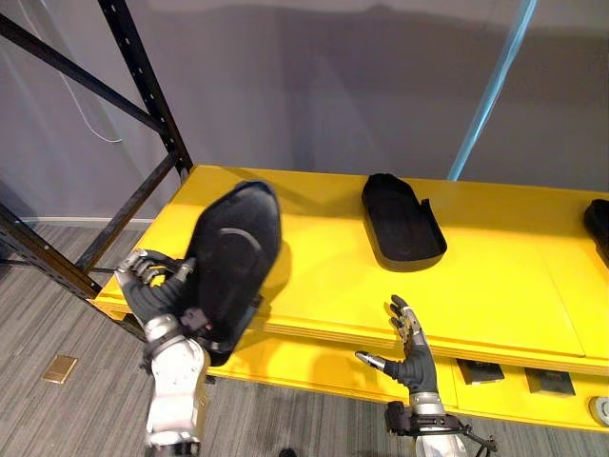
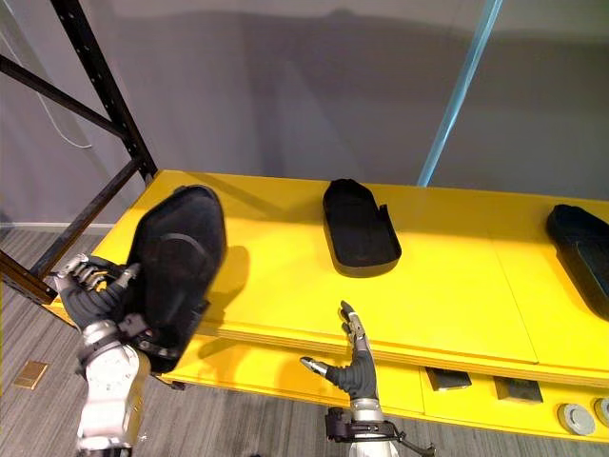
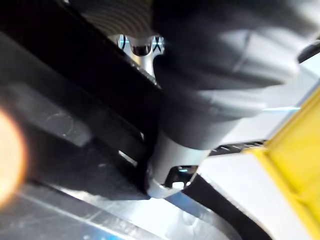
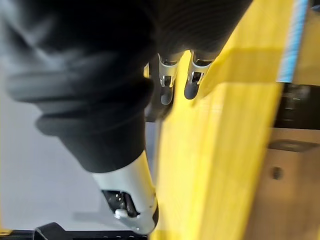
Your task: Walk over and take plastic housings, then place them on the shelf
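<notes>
fingers, left hand (image 1: 157, 297): the fingers (image 1: 143, 267) are curled round the near left edge of the held housing (image 1: 233, 252), thumb side in view
fingers, right hand (image 1: 416, 367): the fingers (image 1: 407, 326) are straight and spread, thumb out to the left, holding nothing; the right wrist view shows them straight too, beside the yellow edge
held housing: black, oval plastic shell, raised and tilted over the front left corner of the yellow shelf (image 1: 324, 276); whether its lower end touches the board cannot be told
right hand, place: in front of the shelf's front edge, near the middle, well apart from the held housing
second housing (image 1: 402, 224): black, lying flat on the shelf toward the back, open side up, apart from both hands
third housing (image 2: 582, 249): black, at the far right end of the shelf, cut off by the picture's edge
lower level (image 1: 285, 364): yellow board under the shelf, with two dark flat parts (image 1: 479, 371) and round pieces (image 2: 575, 417) at its right
rack frame (image 1: 143, 86): black metal upright and braces at the shelf's left end
blue post (image 1: 490, 86): slanting up behind the shelf, against a grey wall
floor (image 1: 76, 314): grey planks, with a small tan piece (image 1: 60, 367) lying at the left
</notes>
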Controlling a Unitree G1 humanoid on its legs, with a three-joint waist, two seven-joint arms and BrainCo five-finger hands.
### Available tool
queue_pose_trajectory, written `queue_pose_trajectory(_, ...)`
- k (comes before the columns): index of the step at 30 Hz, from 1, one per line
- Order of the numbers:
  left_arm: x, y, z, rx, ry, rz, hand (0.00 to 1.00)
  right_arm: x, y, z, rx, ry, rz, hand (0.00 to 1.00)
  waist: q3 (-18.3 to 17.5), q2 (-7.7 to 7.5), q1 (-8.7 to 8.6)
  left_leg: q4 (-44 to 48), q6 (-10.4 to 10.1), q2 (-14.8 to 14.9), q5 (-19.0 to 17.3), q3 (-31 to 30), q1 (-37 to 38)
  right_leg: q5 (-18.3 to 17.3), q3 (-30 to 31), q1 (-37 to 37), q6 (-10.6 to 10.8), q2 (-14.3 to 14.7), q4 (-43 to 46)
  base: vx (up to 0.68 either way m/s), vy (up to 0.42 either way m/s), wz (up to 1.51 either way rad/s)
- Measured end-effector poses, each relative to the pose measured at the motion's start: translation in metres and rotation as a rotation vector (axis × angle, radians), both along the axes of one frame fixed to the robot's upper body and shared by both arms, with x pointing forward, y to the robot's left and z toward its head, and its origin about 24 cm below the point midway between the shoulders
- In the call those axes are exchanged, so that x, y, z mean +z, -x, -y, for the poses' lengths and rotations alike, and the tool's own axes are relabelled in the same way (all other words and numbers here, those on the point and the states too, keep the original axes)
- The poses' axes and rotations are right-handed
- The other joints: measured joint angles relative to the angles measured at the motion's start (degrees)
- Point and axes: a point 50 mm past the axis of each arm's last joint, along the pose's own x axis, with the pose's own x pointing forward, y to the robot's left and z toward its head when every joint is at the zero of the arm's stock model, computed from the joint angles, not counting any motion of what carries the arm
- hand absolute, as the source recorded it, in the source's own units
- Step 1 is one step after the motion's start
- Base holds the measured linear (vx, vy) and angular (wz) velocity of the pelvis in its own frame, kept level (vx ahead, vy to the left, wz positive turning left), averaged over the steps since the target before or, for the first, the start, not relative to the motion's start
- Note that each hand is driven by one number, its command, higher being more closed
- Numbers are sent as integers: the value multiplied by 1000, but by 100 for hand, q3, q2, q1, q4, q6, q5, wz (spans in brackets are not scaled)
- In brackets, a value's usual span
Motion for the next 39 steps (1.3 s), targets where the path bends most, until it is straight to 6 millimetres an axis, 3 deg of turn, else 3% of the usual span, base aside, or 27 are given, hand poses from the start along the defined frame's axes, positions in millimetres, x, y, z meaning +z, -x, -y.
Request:
queue_pose_trajectory(5, 31, -31, -57, 42, 51, -46, 100, -5, 7, -5, 56, 28, -26, 0, 29, -29, -87, -1, 38, 82, 17, 417, -166, 81, 437, -394, 66, 44, 25, -39, 14, -41)
queue_pose_trajectory(12, 39, -61, -71, -18, 66, -213, 100, -2, 8, -15, 100, 40, 3, 0, 48, -45, -257, 24, 5, 126, 41, 661, -261, 64, 603, -618, 41, 78, 89, 21, -3, -14)
queue_pose_trajectory(21, 48, -62, -90, 19, 139, -274, 100, 5, 3, -30, 153, 17, 44, 0, 300, -60, -315, 23, -125, 308, 133, 769, -361, -15, 760, -973, -91, 245, 438, -41, -34, -10)
queue_pose_trajectory(25, 44, -57, -98, 90, 165, -326, 100, -11, 4, -29, 153, 40, -37, 0, 370, -60, -325, 22, -162, 362, 161, 852, -429, -37, 865, -1174, -125, 294, 616, -43, -28, -13)
queue_pose_trajectory(26, 47, -58, -98, 116, 167, -328, 0, -23, 5, -27, 147, 54, -101, 0, 412, -61, -328, 23, -161, 369, 173, 851, -451, -39, 868, -1206, -128, 301, 647, -37, -24, -3)
queue_pose_trajectory(30, 58, -57, -99, 190, 235, -265, 0, -41, 14, -24, 137, 75, -202, 0, 495, -59, -348, 23, -157, 370, 199, 873, -471, -53, 901, -1293, -146, 299, 750, -24, -12, -3)
queue_pose_trajectory(32, 79, -63, -79, 133, 227, -127, 0, -44, 15, -24, 134, 76, -215, 0, 497, -62, -313, 23, -149, 364, 214, 840, -472, -74, 876, -1293, -151, 292, 797, -25, -18, 6)
queue_pose_trajectory(33, 101, -60, -64, 73, 165, 20, 0, -44, 14, -24, 134, 77, -212, 0, 497, -62, -300, 23, -148, 359, 217, 840, -461, -78, 876, -1293, -152, 285, 816, 0, 0, 0)
queue_pose_trajectory(35, 118, -55, -51, 39, 137, 144, 0, -44, 14, -23, 129, 78, -214, 0, 497, -62, -297, 23, -147, 359, 218, 839, -440, -78, 874, -1271, -152, 283, 816, 0, 0, 0)
queue_pose_trajectory(39, 162, -30, -20, -13, 7, 416, 0, -44, 13, -18, 109, 83, -217, 0, 493, -55, -289, 19, -152, 327, 212, 828, -168, -86, 845, -969, -138, 257, 752, 0, 0, 0)
